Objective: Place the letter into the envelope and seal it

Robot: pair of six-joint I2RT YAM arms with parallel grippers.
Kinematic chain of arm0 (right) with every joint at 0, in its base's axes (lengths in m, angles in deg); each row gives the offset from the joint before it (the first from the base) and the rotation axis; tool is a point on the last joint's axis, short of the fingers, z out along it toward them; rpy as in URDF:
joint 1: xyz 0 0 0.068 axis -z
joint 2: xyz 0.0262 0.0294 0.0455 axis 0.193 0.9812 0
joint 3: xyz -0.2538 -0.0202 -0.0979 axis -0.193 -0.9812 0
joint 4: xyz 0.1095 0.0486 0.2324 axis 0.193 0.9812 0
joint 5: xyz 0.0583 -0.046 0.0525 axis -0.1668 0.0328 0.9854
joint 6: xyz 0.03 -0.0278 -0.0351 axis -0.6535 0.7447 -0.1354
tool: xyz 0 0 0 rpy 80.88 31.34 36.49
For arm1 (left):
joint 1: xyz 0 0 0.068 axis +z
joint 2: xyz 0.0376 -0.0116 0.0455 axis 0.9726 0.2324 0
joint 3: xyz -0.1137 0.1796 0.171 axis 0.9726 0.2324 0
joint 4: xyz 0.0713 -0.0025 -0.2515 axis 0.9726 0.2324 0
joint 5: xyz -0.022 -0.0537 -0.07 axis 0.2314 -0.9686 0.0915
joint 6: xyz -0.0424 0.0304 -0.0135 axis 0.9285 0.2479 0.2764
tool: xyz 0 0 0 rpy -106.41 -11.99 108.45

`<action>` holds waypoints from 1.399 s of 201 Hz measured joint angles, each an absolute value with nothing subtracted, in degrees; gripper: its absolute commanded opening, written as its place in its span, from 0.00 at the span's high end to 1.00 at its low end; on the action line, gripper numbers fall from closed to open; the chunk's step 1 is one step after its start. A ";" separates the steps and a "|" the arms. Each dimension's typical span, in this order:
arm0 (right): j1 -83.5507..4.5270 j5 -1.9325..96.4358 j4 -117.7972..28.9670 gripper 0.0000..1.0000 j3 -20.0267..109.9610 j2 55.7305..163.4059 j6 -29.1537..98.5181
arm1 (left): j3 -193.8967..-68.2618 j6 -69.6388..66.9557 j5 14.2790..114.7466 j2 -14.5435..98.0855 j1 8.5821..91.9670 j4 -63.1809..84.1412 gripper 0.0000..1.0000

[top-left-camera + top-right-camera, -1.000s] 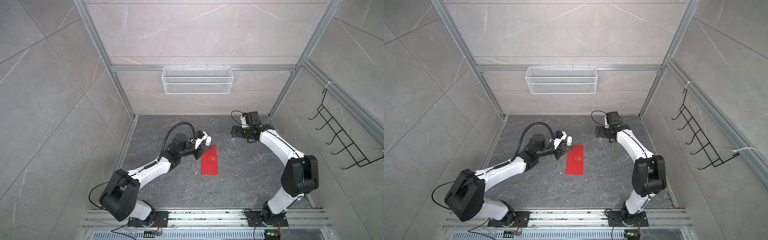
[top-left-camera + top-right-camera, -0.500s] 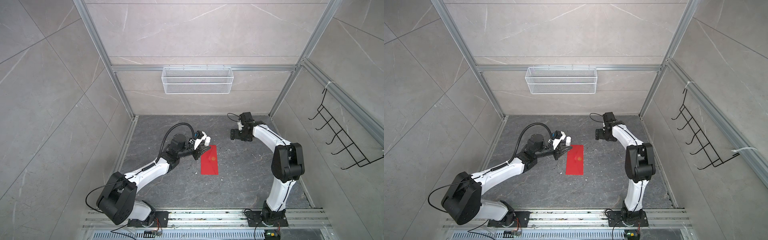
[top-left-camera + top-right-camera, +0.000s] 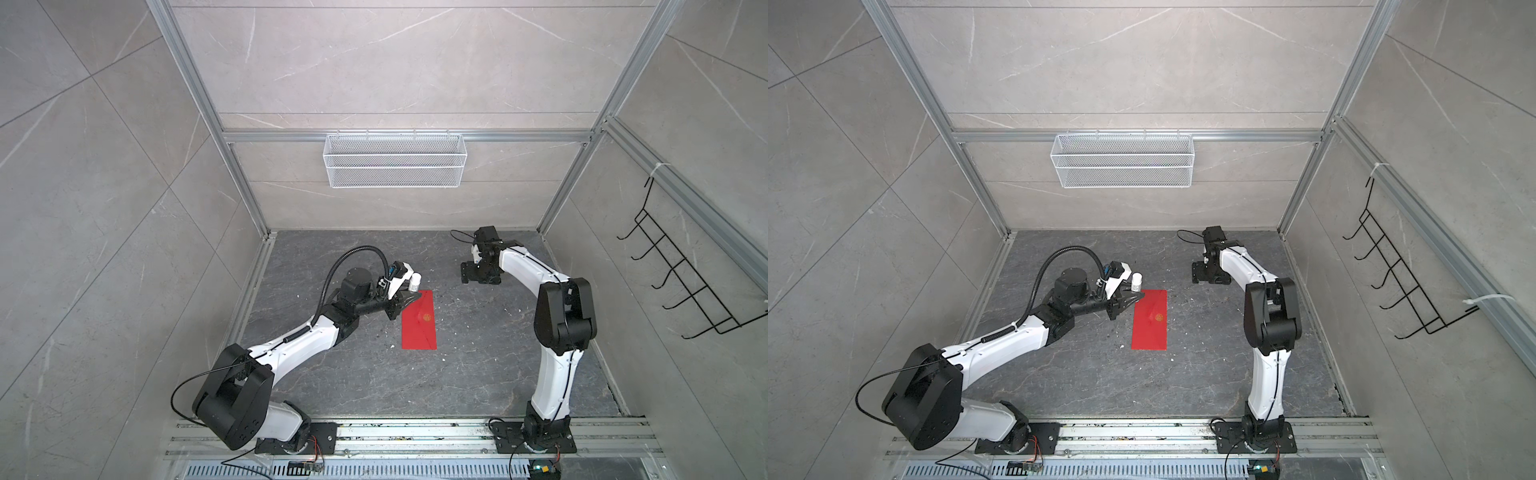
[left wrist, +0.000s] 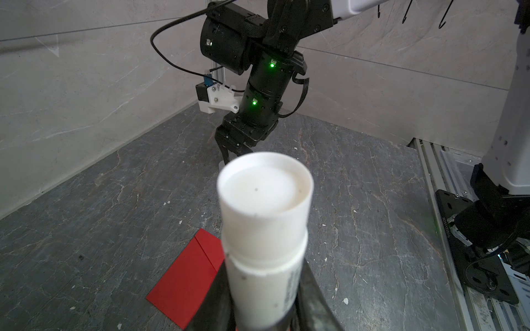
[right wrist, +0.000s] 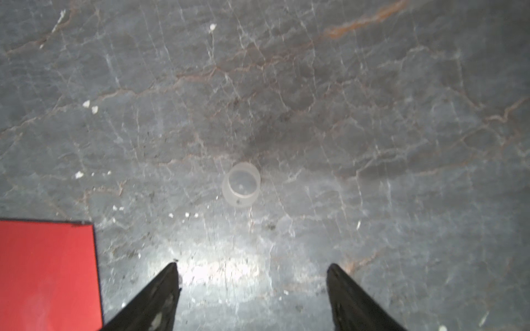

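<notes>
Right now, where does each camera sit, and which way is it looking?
Top views: high up front, looking down; left arm, right arm, envelope show.
Left wrist: sits behind the left gripper, clamped on a glue stick, facing the right arm.
Right wrist: sits behind the open right gripper, facing down at a clear cap.
Shared: all show the envelope.

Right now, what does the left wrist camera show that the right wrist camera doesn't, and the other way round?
Left wrist only: the white glue stick clamped in the left gripper. Right wrist only: a small translucent cap lying in plain sight on the table. Both: the right gripper, open, a corner of the red envelope, and the same dark table.
</notes>
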State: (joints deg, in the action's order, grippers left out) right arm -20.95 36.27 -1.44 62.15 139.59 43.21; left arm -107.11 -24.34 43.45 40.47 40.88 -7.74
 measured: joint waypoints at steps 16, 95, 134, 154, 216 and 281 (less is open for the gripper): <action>-20.95 36.10 -1.11 0.25 64.68 141.79 43.32 | -107.11 -24.21 43.43 40.51 40.86 -8.00 1.00; -20.98 35.00 0.82 0.46 71.28 147.67 44.72 | -107.11 -23.75 43.32 42.00 40.88 -8.96 1.00; -21.35 33.76 1.95 0.52 72.88 149.42 44.87 | -107.09 -23.53 43.32 42.11 40.86 -9.13 1.00; -21.63 33.45 2.28 0.55 73.56 150.41 44.94 | -107.02 -23.53 43.32 42.11 40.88 -9.38 1.00; -22.94 32.71 3.79 0.64 76.38 152.22 45.40 | -106.30 -23.51 43.32 42.13 40.86 -9.57 1.00; -23.25 31.35 5.14 0.66 78.04 154.17 45.57 | -105.75 -23.53 43.34 42.13 40.86 -9.66 1.00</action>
